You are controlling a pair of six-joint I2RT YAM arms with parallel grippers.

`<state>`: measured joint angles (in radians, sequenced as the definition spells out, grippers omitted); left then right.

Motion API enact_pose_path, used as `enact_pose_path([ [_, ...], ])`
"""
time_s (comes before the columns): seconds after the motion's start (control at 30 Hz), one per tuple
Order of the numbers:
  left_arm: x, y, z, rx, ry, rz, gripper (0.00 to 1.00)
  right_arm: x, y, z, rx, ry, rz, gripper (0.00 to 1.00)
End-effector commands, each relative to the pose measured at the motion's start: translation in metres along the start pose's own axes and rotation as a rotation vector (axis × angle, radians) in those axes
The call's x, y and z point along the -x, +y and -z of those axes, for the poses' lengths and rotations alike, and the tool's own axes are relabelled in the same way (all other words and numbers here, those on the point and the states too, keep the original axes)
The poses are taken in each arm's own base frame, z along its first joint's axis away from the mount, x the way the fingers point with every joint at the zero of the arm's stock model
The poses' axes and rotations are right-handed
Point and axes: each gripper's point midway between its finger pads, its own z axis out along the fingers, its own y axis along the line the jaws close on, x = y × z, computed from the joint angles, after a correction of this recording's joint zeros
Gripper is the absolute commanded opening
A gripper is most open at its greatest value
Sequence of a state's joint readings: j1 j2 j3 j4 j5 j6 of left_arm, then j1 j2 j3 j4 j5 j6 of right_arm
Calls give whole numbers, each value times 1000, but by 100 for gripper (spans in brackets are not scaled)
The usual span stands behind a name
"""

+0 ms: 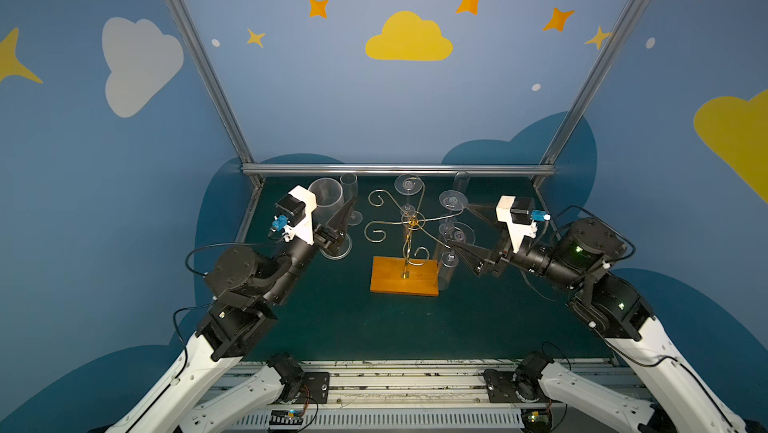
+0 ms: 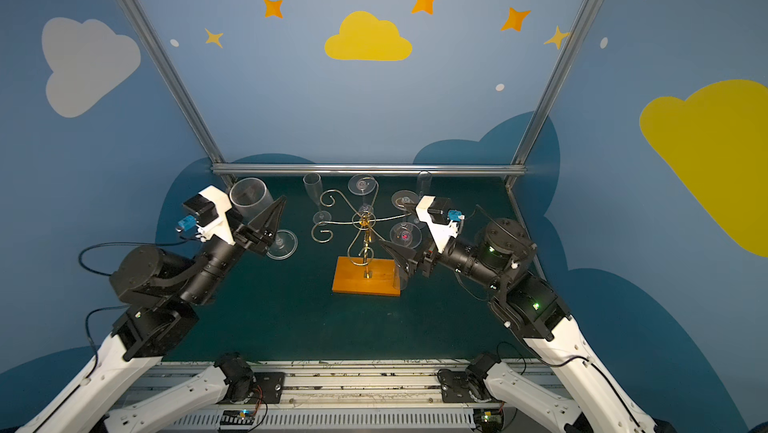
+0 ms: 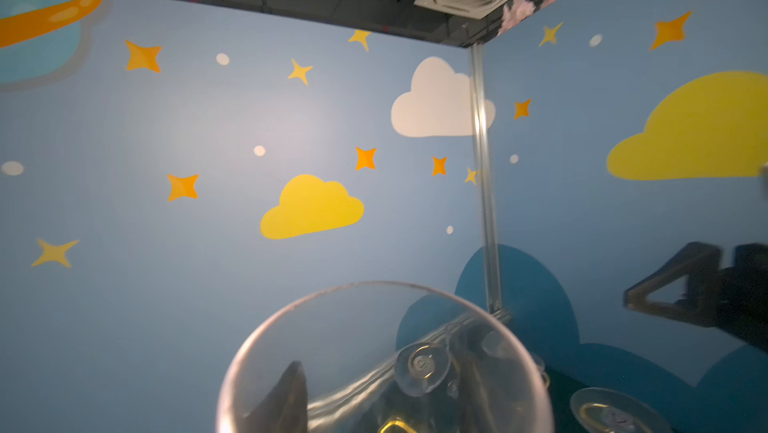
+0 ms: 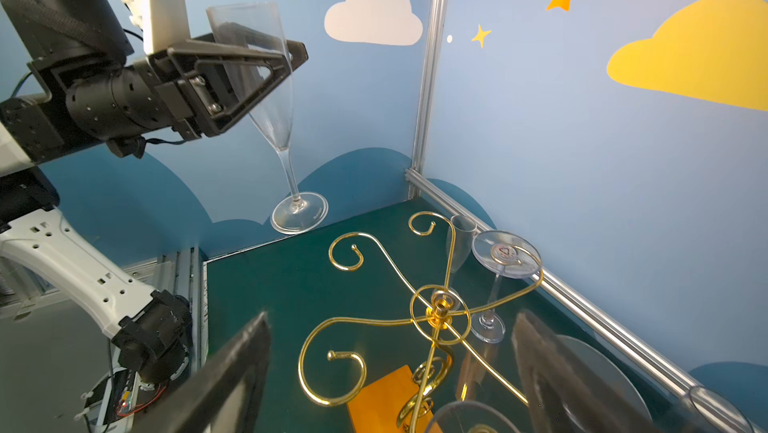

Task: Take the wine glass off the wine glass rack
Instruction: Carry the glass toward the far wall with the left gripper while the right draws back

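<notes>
The wine glass rack (image 1: 409,223) (image 2: 365,227) is a gold wire stand on an orange-brown wooden base (image 1: 405,279). My left gripper (image 1: 348,207) (image 4: 270,65) is shut on the bowl of a clear wine glass (image 1: 326,198) (image 4: 270,119), held upright left of the rack and apart from it. The foot (image 1: 337,247) hangs high over the mat. In the left wrist view the glass rim (image 3: 266,335) fills the lower frame. My right gripper (image 1: 460,226) (image 4: 390,368) stands open at the rack's right side. Its fingers straddle a rack arm and a hanging glass's foot (image 1: 459,236).
Several more clear glasses hang upside down on the rack's back and right arms (image 1: 409,183) (image 1: 453,200). One flute (image 1: 349,196) stands on the green mat behind my left gripper. Metal frame rails (image 1: 399,169) and blue walls close in the back and sides.
</notes>
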<state>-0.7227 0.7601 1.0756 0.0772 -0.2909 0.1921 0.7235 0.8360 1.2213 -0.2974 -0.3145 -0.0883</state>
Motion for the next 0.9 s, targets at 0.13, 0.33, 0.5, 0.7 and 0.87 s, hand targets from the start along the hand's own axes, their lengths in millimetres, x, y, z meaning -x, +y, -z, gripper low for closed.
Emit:
enact_pose_path([
  [0.13,-26,41,-4,227,-55,-38,43,-9,-16,19,-134,12,8,90],
  [0.33,-68,72,-20,307,-51,18,43,-13,-29,38,-246,-5,16,90],
  [0.5,-105,97,-39,346,-16,58,42,-22,-43,49,-349,6,26,91],
  [0.7,-148,107,-64,342,16,51,42,-30,-56,52,-421,36,46,91],
  [0.87,-194,113,-84,351,50,44,42,-35,-65,51,-466,60,56,92],
])
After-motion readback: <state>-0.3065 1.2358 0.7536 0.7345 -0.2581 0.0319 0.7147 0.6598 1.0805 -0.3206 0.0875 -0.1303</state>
